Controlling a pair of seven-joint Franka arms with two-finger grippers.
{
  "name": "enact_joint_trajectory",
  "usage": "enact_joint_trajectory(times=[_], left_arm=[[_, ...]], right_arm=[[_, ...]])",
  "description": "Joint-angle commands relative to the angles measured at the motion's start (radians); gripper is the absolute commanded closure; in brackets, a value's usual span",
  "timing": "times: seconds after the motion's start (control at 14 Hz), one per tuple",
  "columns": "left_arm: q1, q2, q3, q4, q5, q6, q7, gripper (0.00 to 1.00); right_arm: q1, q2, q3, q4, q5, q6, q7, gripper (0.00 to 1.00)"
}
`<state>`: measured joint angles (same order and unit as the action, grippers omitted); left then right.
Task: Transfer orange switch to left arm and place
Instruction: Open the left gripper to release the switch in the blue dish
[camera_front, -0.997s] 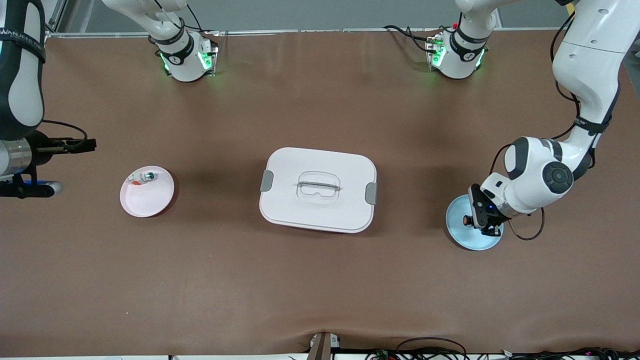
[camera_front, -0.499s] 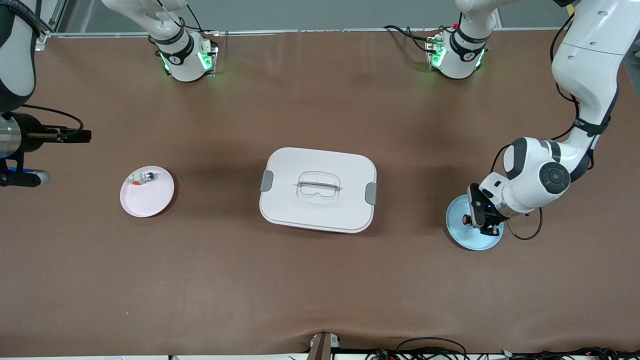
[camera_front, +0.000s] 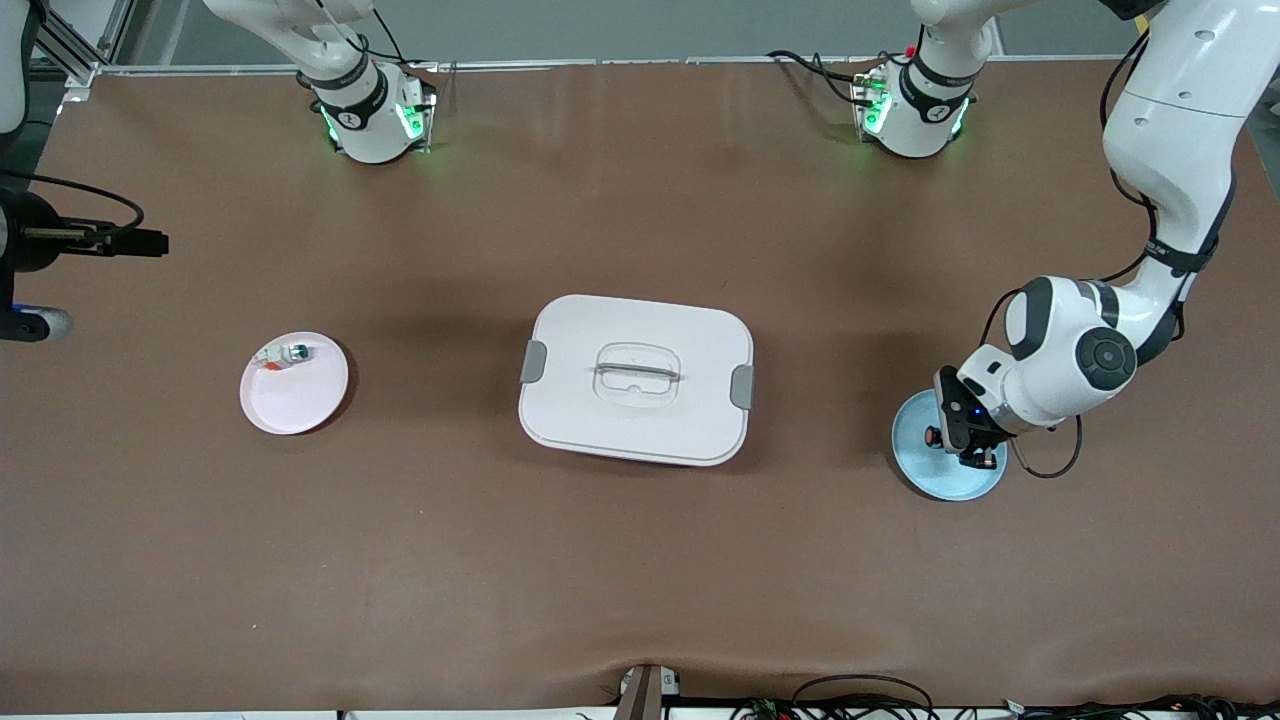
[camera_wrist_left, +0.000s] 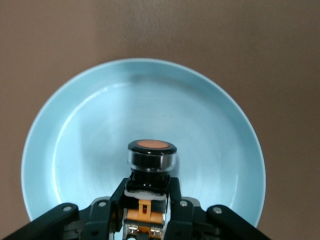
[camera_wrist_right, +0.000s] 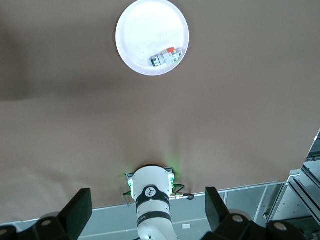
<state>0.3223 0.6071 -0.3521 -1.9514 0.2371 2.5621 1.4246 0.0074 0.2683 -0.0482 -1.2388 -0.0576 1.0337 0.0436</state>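
Observation:
The orange switch (camera_wrist_left: 151, 152), black with a round orange button, is held between the fingers of my left gripper (camera_wrist_left: 147, 192). It is at the light-blue plate (camera_wrist_left: 75, 150) and I cannot tell whether it touches it. In the front view the left gripper (camera_front: 965, 445) is low over that plate (camera_front: 930, 480), and the switch (camera_front: 934, 437) shows as a small orange dot. The white lidded box (camera_front: 636, 378) stands mid-table. My right gripper (camera_wrist_right: 148, 210) is open and empty, held high at the right arm's end of the table.
A pink plate (camera_front: 294, 383) lies toward the right arm's end and holds a small white-and-green part (camera_front: 285, 353). Both also show in the right wrist view: the plate (camera_wrist_right: 145, 35) and the part (camera_wrist_right: 162, 57). The two arm bases (camera_front: 370, 110) stand along the table's edge.
The right arm's hand has drawn back toward the table's end and toward the bases' side. The left gripper has shifted only slightly over the blue plate, still shut on the switch.

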Motion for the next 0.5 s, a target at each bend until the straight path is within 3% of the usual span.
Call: enact_joint_trajectory(times=[0.0,0.28,0.43], left_arm=[[0.023,-0.009,-0.005,-0.008,0.024,0.009,0.005,0.00],[0.024,-0.096,-0.010,-0.003,0.022,-0.038,-0.088,0.00],[0.023,-0.160,-0.021,0.011,0.012,-0.132,-0.191,0.00]], right_arm=[[-0.009,-0.029,0.008,-0.036,0.021,0.011,0.001,0.00],[-0.010,-0.064,0.005,-0.056,0.042,0.052,0.001,0.00],[-0.007,-0.144,0.005,-0.157,0.042,0.141,0.001,0.00]])
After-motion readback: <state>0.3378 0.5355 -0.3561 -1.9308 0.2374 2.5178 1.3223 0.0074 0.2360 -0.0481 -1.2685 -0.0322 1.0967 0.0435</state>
